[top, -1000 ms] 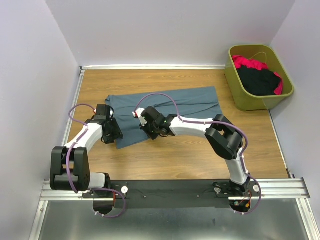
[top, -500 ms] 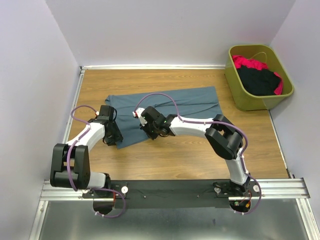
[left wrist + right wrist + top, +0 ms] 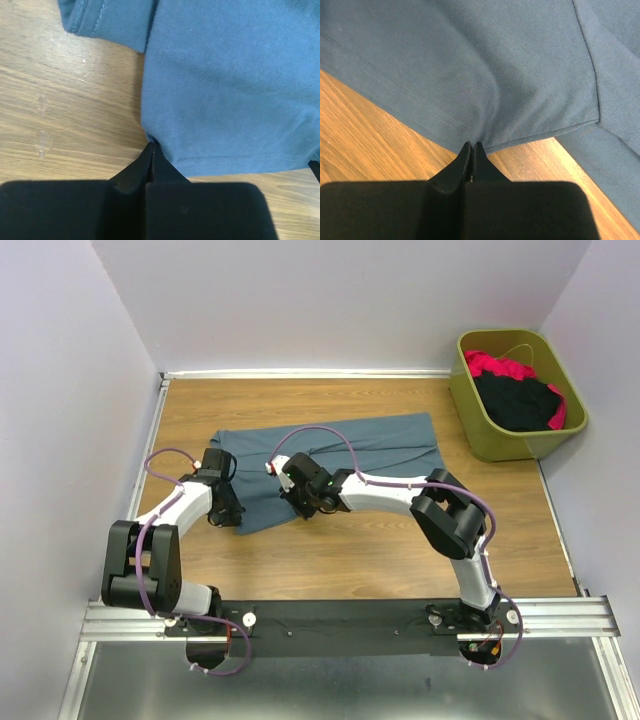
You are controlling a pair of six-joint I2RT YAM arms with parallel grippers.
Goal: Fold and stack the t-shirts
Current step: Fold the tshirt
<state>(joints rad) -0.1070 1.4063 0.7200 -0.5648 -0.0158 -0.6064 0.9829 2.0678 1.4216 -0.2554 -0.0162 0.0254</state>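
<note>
slate-blue t-shirt (image 3: 340,455) is spread flat on the wooden table (image 3: 350,560), centre-left, long axis running left to right. black t-shirt (image 3: 515,400) and red-pink t-shirt (image 3: 495,365) are bunched in the olive-green bin (image 3: 468,405) at far right, well apart from the blue one.

left gripper (image 3: 152,147): fingers together, tips on the shirt's near-left corner, where the stitched hem meets the side edge. Cloth runs into the tips, so I read it as a thin pinch. Can't tell how deep the bite is.

right gripper (image 3: 471,146): fingers together on the near edge further right. Fabric puckers into the tips, so it's clamped on the edge, close to a seam.

Handling, my read:
- Light, limp knit with no stiffness. It will sag between the two holds unless they stay spread.
- The hem is doubled and stitched, so it's the best place to grip. Corners give control of the fold line.
- Both bites look shallow, so a fast lift could pull the cloth out.
- Can't tell if either pinch has both layers. If only the top one, the shirt will peel open.
- Should slide easily on the wood, so dragging is low risk.
</note>
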